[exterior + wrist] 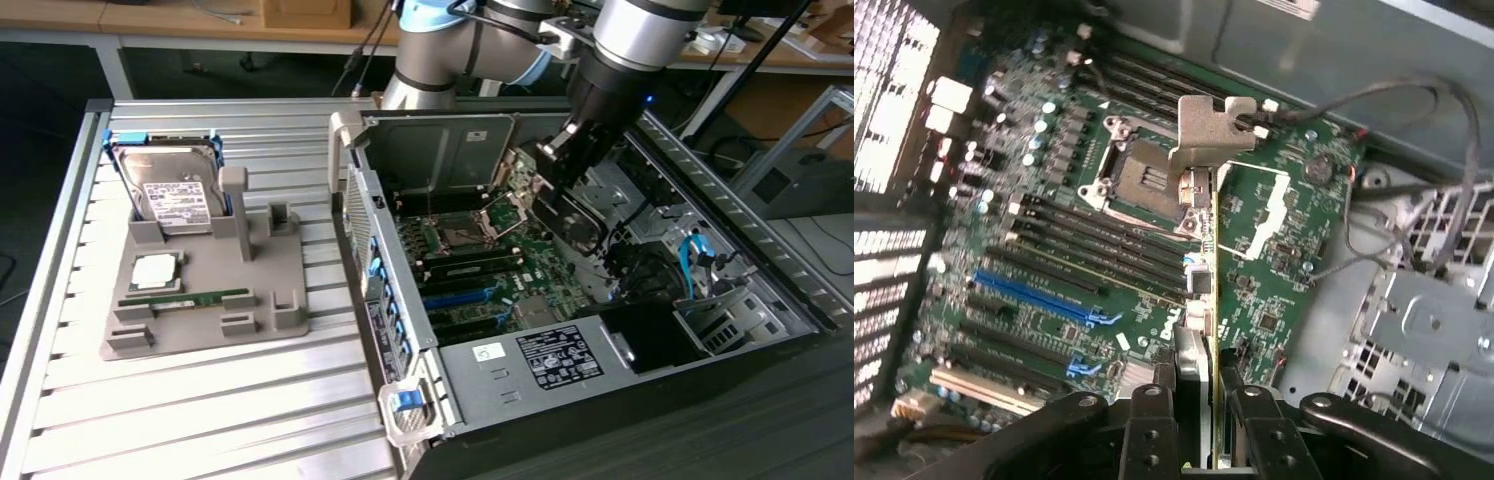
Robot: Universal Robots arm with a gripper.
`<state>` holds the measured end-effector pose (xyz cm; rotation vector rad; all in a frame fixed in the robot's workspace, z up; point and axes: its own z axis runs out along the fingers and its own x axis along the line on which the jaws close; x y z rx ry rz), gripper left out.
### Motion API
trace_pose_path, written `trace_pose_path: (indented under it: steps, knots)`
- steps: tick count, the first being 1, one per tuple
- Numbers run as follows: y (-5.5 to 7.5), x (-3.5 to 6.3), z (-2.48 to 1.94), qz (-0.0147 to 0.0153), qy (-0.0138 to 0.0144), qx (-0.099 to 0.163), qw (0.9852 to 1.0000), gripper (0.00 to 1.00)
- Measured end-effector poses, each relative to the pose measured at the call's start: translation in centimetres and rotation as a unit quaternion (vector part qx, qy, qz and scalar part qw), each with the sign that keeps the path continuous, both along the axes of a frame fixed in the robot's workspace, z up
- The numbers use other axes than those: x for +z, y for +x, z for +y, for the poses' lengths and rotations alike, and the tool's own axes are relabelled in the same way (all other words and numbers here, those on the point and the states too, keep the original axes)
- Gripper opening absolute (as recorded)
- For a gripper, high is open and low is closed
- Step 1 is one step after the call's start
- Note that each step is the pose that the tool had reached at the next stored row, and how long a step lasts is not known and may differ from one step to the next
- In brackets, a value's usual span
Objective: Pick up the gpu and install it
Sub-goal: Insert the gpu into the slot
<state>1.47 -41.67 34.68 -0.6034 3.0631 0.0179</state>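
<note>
A: While we're on the ext. view, where's the gpu (530, 183) vs the motherboard (494, 270)?
B: Over the motherboard's CPU-socket end, inside the case (767, 250); held on edge; gripper (558, 165) pinches it; can't tell if it touches the board.
A: Wrist view?
B: Gripper (1199, 405) fingers (1152, 425) clamp the gpu (1264, 250) btwn them; silvery bracket (1209, 128) at its far end; card sits over the motherboard (1054, 260), just beside the CPU socket (1144, 180); blue slots (1044, 295) on the motherboard lie bare, apart from the card.
</note>
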Motion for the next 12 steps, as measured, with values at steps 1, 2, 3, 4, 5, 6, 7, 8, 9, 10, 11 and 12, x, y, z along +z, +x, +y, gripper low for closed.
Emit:
trace_pose_path:
  steps: [1,2,3,4,5,6,7,8,9,10,11,12]
  knots:
    - [0.00,-0.01,0.00,0.0000,0.0000,0.011,0.9999,0.27]
    - [0.00,-0.01,0.00,0.0000,0.0000,0.020,0.9998,0.27]
    - [0.00,-0.02,0.00,0.0000,0.0000,0.031,0.9995,0.27]
    - [0.00,-0.02,0.00,0.0000,0.0000,0.040,0.9992,0.27]
    - [0.00,-0.03,0.00,0.0000,-0.0001,0.050,0.9988,0.27]
    - [0.00,-0.04,0.00,0.0000,-0.0001,0.058,0.9983,0.27]
    - [0.00,-0.05,0.00,0.0000,0.0000,0.069,0.9976,0.27]
    - [0.00,-0.06,0.00,0.0000,0.0000,0.078,0.9969,0.27]
    - [0.00,-0.08,0.00,0.0000,0.0000,0.095,0.9955,0.27]
    - [0.00,-0.08,0.00,0.0000,0.0000,0.103,0.9946,0.27]
    - [0.00,-0.09,0.00,0.0000,0.0000,0.112,0.9937,0.27]
    - [0.00,-0.11,0.00,0.0000,0.0000,0.124,0.9923,0.27]
